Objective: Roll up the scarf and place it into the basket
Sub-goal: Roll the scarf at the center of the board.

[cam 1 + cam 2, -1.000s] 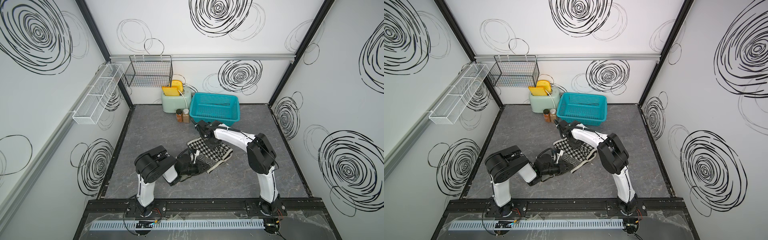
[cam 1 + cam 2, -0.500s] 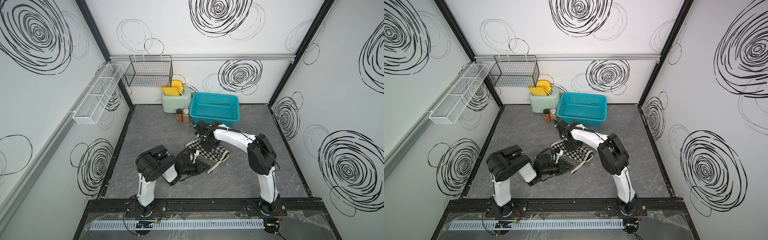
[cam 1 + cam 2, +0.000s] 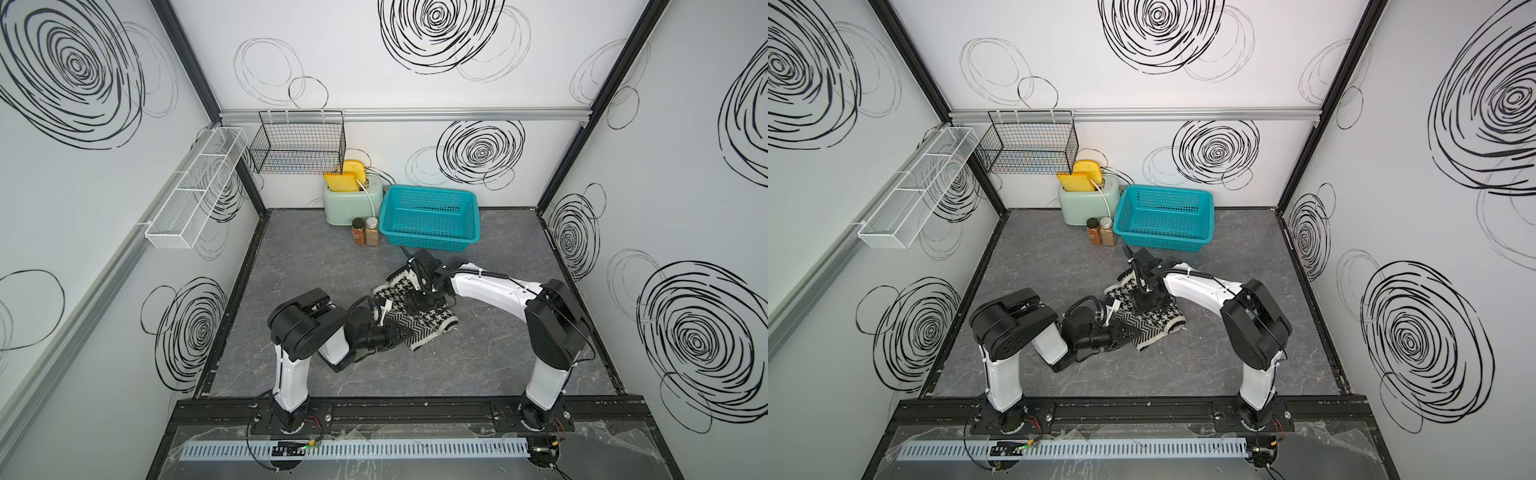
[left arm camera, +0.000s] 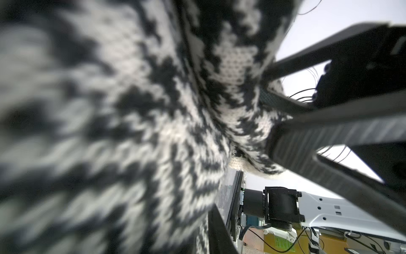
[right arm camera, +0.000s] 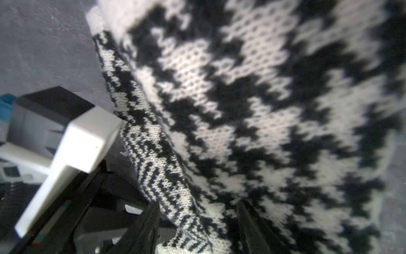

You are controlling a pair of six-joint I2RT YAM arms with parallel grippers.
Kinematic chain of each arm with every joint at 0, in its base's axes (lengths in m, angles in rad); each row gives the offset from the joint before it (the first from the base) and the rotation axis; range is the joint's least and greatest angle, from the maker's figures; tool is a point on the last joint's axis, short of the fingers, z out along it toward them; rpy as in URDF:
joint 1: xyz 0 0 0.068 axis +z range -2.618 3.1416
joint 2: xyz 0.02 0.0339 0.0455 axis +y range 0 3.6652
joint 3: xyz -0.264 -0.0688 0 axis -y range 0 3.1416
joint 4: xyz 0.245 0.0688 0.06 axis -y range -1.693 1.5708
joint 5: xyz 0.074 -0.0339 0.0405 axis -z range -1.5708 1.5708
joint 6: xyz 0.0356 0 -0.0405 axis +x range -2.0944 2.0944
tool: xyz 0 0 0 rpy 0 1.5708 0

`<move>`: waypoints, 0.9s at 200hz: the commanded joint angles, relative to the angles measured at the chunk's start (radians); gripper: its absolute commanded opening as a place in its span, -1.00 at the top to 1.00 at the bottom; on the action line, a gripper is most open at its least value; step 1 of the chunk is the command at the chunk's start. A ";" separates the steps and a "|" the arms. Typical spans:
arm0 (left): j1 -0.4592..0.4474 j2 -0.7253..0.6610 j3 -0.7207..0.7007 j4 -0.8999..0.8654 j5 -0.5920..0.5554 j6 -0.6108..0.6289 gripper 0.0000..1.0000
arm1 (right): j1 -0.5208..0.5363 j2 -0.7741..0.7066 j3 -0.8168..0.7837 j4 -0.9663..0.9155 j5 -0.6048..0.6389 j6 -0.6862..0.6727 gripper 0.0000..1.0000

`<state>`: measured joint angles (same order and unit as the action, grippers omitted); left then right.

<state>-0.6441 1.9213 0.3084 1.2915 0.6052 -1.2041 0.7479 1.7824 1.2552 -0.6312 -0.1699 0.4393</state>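
Note:
The black-and-white scarf lies folded on the grey floor mid-cell, houndstooth up, chevron at its near end. My left gripper lies low at that near-left end, shut on the scarf; only one finger shows. My right gripper points down onto the middle of the cloth, jaws open, straddling a folded edge of the scarf; its fingers stand apart round the fold. The turquoise basket stands empty behind, by the back wall.
Left of the basket stand two spice jars and a mint toaster with yellow toast. A black wire basket hangs on the back wall. A white mesh rack hangs on the left wall.
My right gripper has come forward and down over the scarf and its jaws have opened. The folded cloth has drawn in slightly. The left gripper has stayed put.

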 commanded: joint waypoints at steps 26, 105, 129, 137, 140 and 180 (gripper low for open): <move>0.099 -0.299 -0.033 -0.273 0.061 0.125 0.64 | -0.074 -0.121 -0.190 0.304 -0.162 0.089 -0.21; 0.187 -0.308 0.372 -0.586 0.074 0.267 0.65 | -0.096 -0.272 -0.407 0.540 -0.247 -0.014 -0.22; 0.188 -0.200 0.459 -0.545 0.089 0.241 0.66 | -0.115 -0.310 -0.450 0.582 -0.281 -0.044 -0.23; 0.179 -0.171 0.484 -0.548 0.092 0.242 0.66 | -0.121 -0.319 -0.469 0.611 -0.298 -0.046 -0.24; 0.175 -0.160 0.493 -0.548 0.093 0.242 0.66 | -0.123 -0.323 -0.476 0.619 -0.304 -0.047 -0.24; 0.122 -0.050 0.522 -0.490 0.090 0.191 0.67 | -0.141 -0.317 -0.514 0.651 -0.364 -0.097 -0.25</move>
<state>-0.4927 1.8286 0.8093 0.7151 0.6727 -0.9688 0.6170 1.4723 0.7654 -0.0261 -0.4747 0.3901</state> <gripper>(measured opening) 0.168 0.627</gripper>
